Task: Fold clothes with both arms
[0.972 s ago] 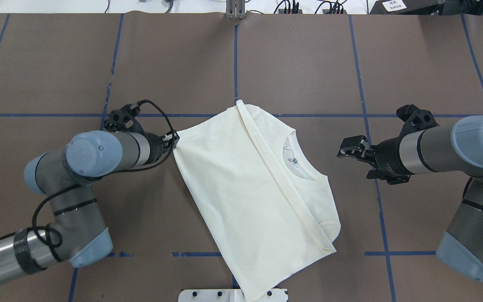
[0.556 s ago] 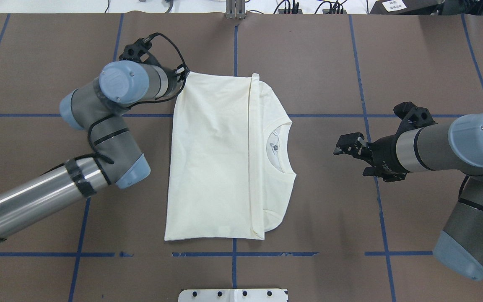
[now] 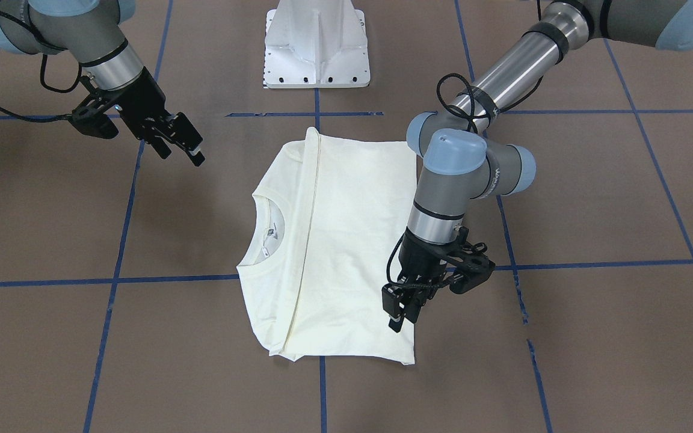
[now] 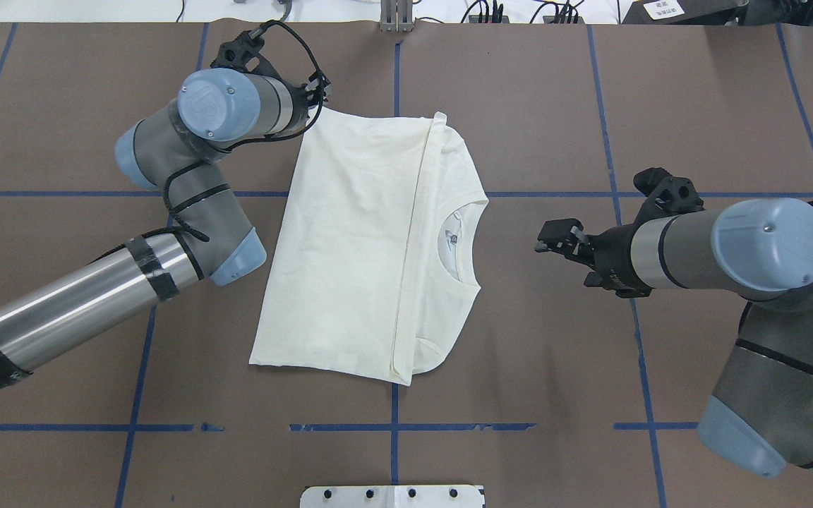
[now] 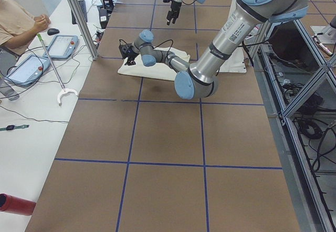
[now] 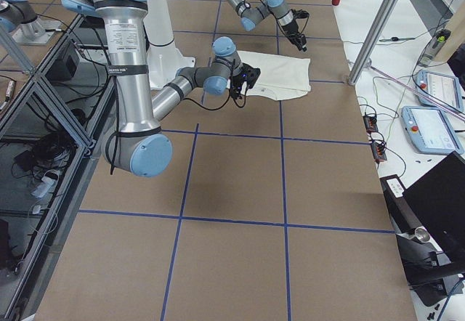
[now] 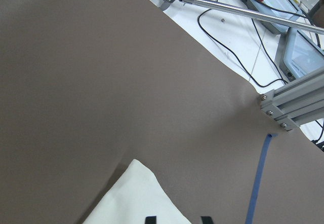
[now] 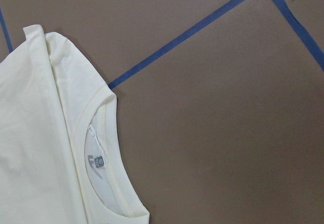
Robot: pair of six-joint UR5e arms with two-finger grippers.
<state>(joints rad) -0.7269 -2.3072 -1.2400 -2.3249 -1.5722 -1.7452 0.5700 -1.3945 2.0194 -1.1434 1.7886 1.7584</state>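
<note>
In the front-facing view the T-shirt (image 3: 346, 240) lay folded mid-desk (image 3: 593, 198), long axis 12 to 6 o'clock, collar facing 9 o'clock. The left pincer (image 3: 396, 319) hung over its 5 o'clock corner. The right pincer (image 3: 183, 155), fingers apart, hovered off the cloth at 10 o'clock. Overhead, the axis tilted 1 to 7 o'clock. The left wrist view showed that pincer's fingertips (image 7: 151, 220) apart.

The T-shirt (image 4: 350, 247) is soft, matt cream cloth with a ribbed neck. The counter (image 4: 519, 106) looks matt brown, paper-like. The left arm (image 4: 75, 317) has shiny metal tubing; the right arm (image 4: 766, 243) has a smooth blue plastic cap.
</note>
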